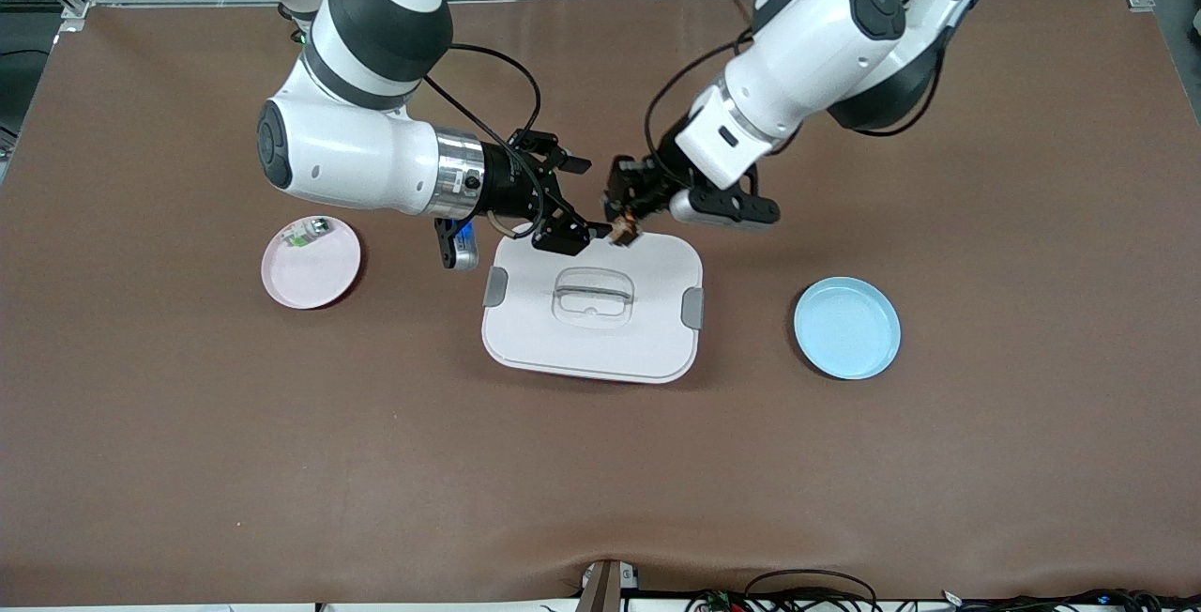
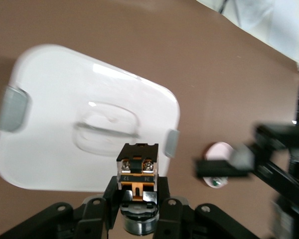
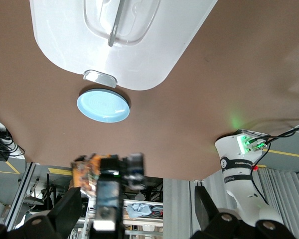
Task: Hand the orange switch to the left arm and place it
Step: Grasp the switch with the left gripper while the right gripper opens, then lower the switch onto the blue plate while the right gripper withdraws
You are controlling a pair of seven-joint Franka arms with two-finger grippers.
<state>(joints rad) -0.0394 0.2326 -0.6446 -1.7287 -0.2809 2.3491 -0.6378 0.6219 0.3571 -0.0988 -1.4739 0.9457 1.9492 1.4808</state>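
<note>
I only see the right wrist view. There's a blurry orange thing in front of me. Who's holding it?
Observer: The left gripper has it. The left wrist view shows the orange switch clamped between its jaws.
Operator: Where is my gripper then?
Observer: The front view shows the right gripper facing the left one with its jaws open. Both are up by the box, at its edge farther from the front camera.
Operator: I see a blue plate. Is there another one?
Observer: Yes, a pink plate lies toward the right arm's end of the table. It has a small green-and-silver piece on it.
</note>
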